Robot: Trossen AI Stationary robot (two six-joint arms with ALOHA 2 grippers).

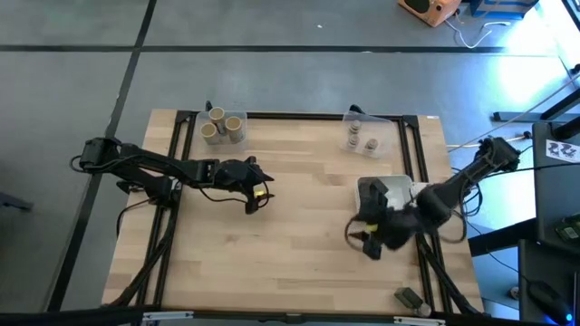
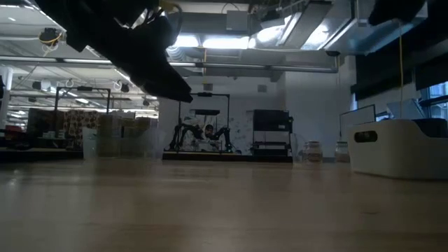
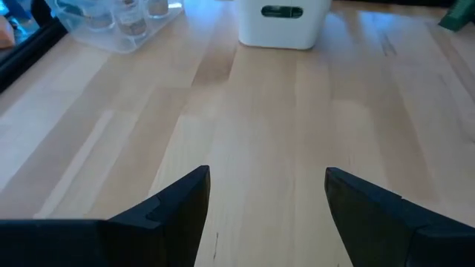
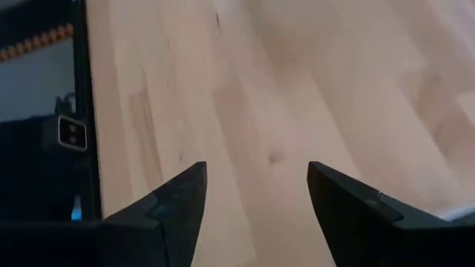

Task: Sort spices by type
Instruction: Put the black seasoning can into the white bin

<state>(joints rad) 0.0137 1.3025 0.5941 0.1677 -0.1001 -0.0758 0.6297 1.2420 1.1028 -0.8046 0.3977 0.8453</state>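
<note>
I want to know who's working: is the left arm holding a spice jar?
No, the left gripper is open over the bare table, with nothing between its jaws.

L gripper [image 3: 267,196] fingers apart over table [image 3: 260,126], white dish [image 3: 282,22], clear tray [image 3: 111,26]

white dish [image 1: 391,192] partly hidden under right arm, small jars [image 1: 361,141] in clear tray too small to identify

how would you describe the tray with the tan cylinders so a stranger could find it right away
Start at the wooden table and go to its far left corner. A clear tray there holds three tan cylinders with pale round tops. The other clear tray, at the far right, holds smaller grey-capped jars.
</note>
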